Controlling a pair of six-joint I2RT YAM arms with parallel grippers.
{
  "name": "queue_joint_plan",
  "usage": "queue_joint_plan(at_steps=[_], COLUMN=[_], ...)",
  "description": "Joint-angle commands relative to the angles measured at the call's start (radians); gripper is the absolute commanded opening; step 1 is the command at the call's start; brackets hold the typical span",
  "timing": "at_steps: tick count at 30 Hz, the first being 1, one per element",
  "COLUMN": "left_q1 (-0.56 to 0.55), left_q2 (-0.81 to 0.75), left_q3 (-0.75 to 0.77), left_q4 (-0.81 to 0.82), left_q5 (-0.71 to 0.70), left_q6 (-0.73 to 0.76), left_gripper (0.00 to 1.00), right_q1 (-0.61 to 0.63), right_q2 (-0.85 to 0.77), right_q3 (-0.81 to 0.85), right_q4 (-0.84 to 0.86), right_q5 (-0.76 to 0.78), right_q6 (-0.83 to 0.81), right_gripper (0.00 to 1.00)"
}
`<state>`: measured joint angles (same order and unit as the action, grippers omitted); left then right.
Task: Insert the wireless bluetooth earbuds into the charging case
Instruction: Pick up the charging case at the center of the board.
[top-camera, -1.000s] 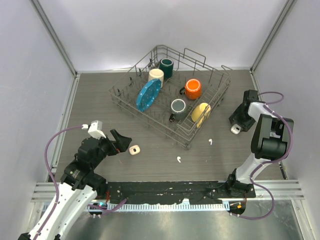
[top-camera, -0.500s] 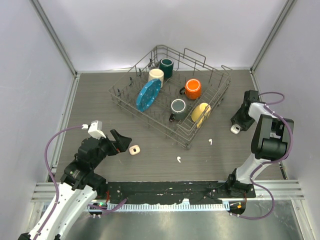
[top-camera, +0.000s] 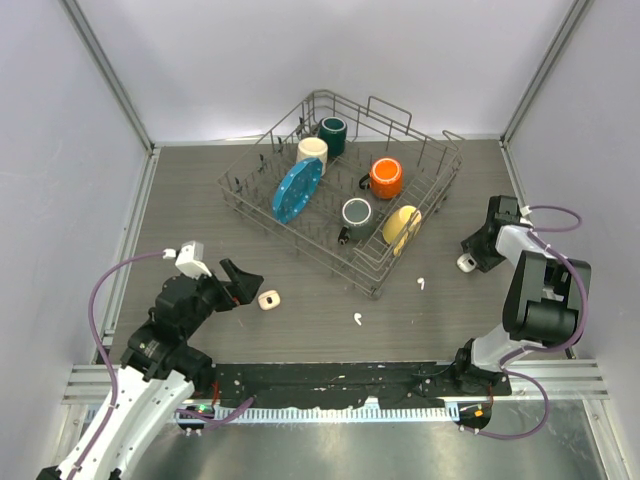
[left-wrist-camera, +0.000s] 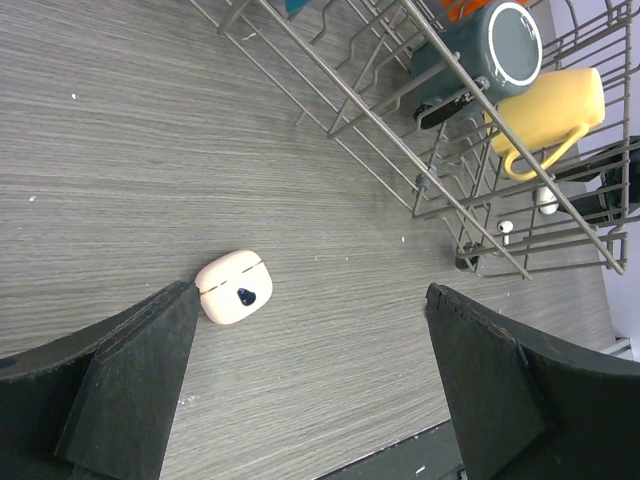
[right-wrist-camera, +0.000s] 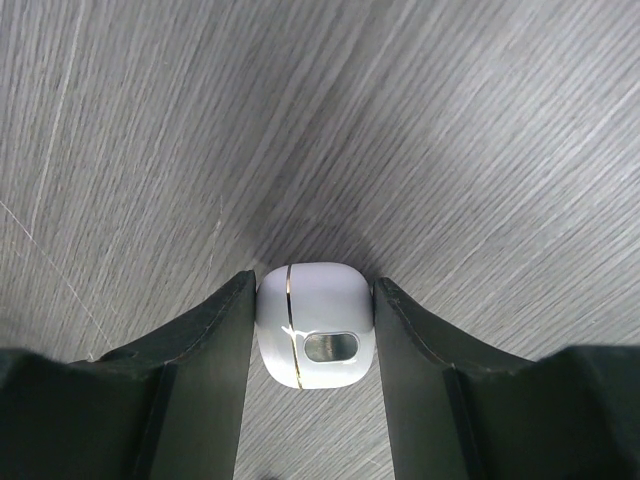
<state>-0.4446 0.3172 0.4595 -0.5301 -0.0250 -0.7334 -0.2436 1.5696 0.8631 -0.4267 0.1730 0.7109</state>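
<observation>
A white charging case (right-wrist-camera: 315, 325), closed, lies on the table between my right gripper's (right-wrist-camera: 314, 300) jaws, which press on both of its sides. In the top view this case (top-camera: 465, 264) and the right gripper (top-camera: 472, 254) are at the right. A cream case (left-wrist-camera: 234, 287), closed, lies by the left jaw of my open, empty left gripper (left-wrist-camera: 310, 320). It also shows in the top view (top-camera: 268, 299), just right of the left gripper (top-camera: 246, 281). Two white earbuds (top-camera: 421, 283) (top-camera: 357, 319) lie loose on the table. One earbud (left-wrist-camera: 505, 228) shows in the left wrist view. No cream-beige earbuds are in view.
A wire dish rack (top-camera: 437, 193) stands at the back middle. It holds a blue plate (top-camera: 297, 189) and several mugs, among them an orange mug (top-camera: 386, 177) and a yellow mug (top-camera: 402, 227). Its near corner (left-wrist-camera: 462, 262) is close to the earbuds.
The right gripper has shifted slightly nearer and to the left with the white case between its jaws. The left arm has not moved.
</observation>
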Motion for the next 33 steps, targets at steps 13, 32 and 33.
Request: queue_joint_plan(at_steps=[13,32,33], left_q1=[0.003,0.003,0.003], left_q2=[-0.136,-0.034,-0.029], left_q3=[-0.027,0.09,0.096], left_q4=[0.05,-0.025,-0.031], left_q5=[-0.138,-0.164,-0.156], left_q6=[-0.162,-0.08,-0.066], left_gripper=[1.0,1.0,1.0], right_q1=[0.004,0.007,0.006], right_q2=[-0.014,0.017,0.012], right_q3=[-0.07,-0.056,-0.059], right_q4=[0.092,0.103,0.103], right_q5=[-0.046,-0.084,-0.086], right_q6=[0.047,-0.004,-0.004], right_gripper=[0.52,0.59,0.59])
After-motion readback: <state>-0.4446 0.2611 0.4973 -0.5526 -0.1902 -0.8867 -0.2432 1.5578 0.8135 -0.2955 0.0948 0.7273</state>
